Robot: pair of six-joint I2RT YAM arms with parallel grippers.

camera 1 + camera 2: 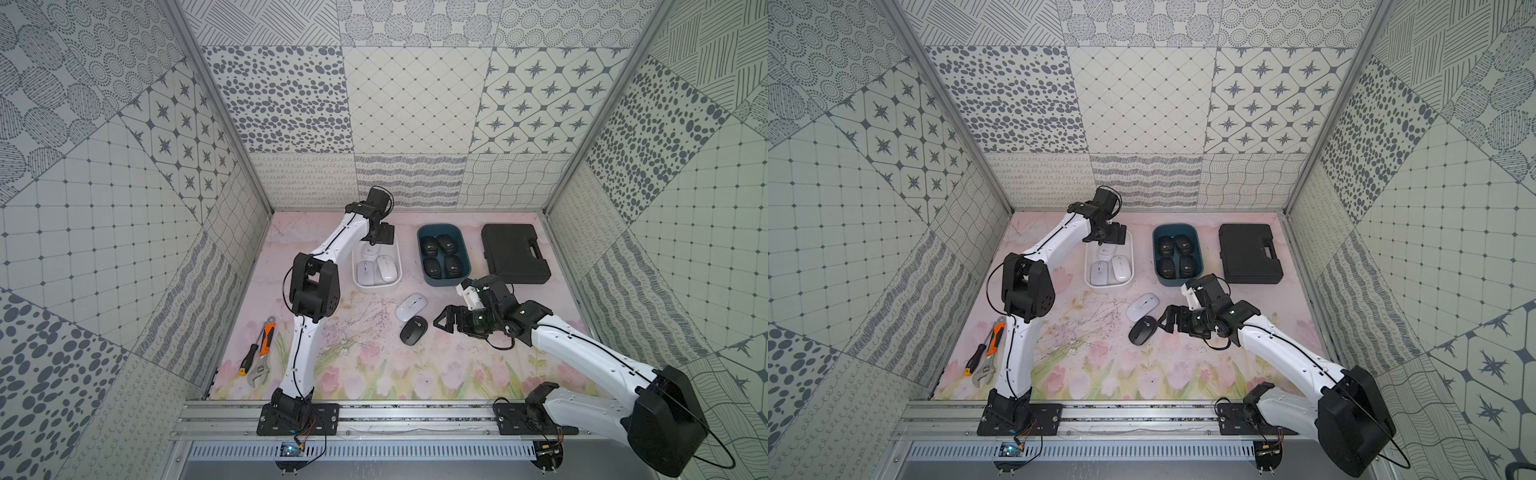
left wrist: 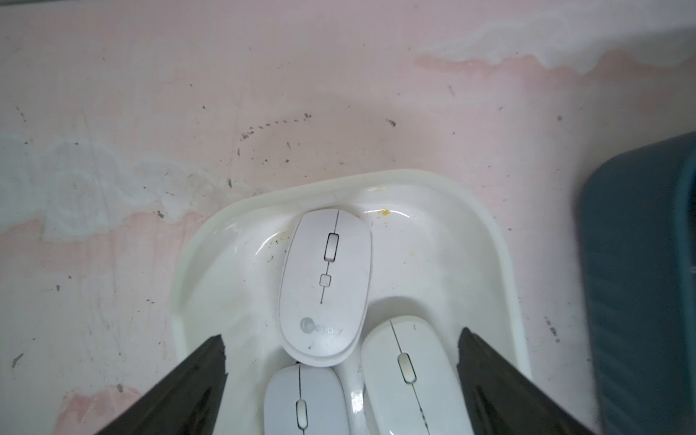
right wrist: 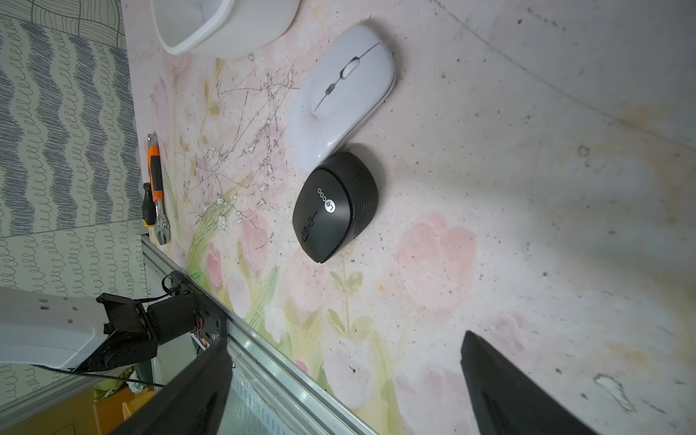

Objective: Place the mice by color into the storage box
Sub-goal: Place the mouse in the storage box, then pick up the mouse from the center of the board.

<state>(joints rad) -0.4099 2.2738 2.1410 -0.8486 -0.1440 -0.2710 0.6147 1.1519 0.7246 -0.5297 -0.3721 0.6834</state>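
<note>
Over the white tub (image 2: 339,182) hangs the left gripper (image 2: 342,335), jaws wide, holding nothing; three white mice (image 2: 325,286) lie free inside. Teal tub (image 1: 440,282) holds four black mice (image 1: 430,247). On the mat (image 3: 489,188), the loose black mouse (image 3: 331,207) sits touching or nearly touching the loose white mouse (image 3: 339,98). Right gripper (image 3: 345,339) is near them, jaws wide, empty. Step looks like the right picking the black one: centre over it and close across its ribbed flanks without shoving the white neighbour. Left should lift straight up, clear of the rim. Teal tub's floor looks full, so a fifth would likely rest on top.
</note>
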